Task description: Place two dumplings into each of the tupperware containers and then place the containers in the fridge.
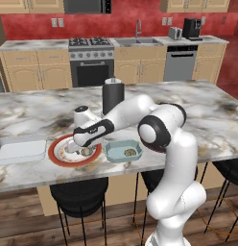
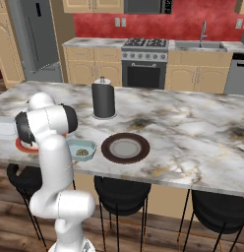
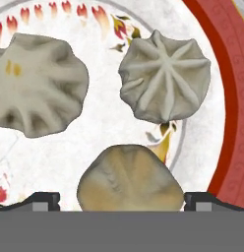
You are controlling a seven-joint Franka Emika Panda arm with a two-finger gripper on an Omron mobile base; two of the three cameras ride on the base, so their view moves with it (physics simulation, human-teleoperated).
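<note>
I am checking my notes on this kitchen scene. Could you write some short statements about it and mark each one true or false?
1. Three dumplings lie on the red-rimmed plate. True: a left dumpling, a right dumpling and a near dumpling.
2. The gripper is shut on a dumpling. False: it is open, with the near dumpling between its fingertips.
3. The blue container is empty. False: it holds one dumpling.
4. The white container is left of the red-rimmed plate in the left base view. True.
5. The brown plate holds a dumpling. False: nothing lies on it.
</note>
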